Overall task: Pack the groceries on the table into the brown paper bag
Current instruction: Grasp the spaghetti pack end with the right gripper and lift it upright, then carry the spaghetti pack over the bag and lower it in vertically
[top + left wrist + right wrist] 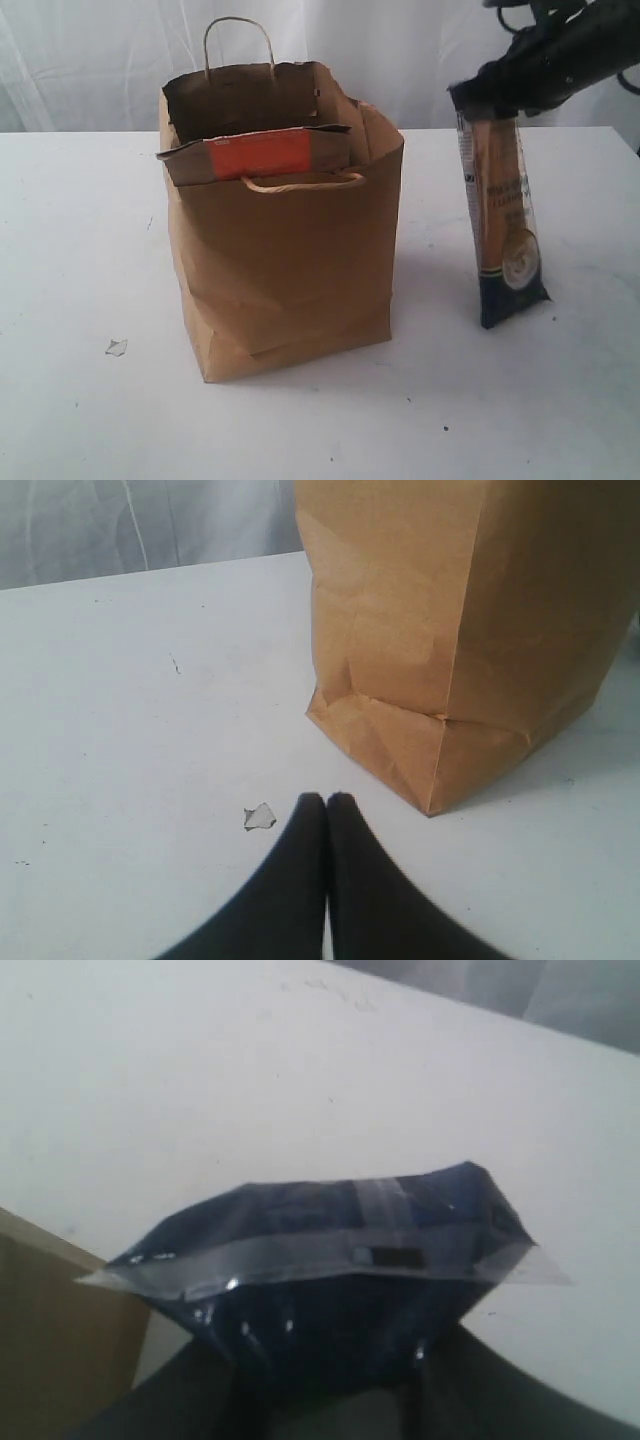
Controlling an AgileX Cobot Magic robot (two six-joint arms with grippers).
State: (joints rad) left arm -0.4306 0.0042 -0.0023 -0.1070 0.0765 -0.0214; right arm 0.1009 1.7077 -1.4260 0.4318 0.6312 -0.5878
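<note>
Brown paper bag beside the spaghetti packet clamped in the right tool — left tool pinched together, empty.

Soft bright light, faint shadow beside brown paper bag, slight blur

Brown paper bag open on the middle of the counter, orange-label pouch poking out its top, long spaghetti packet upright near the right edge
</note>
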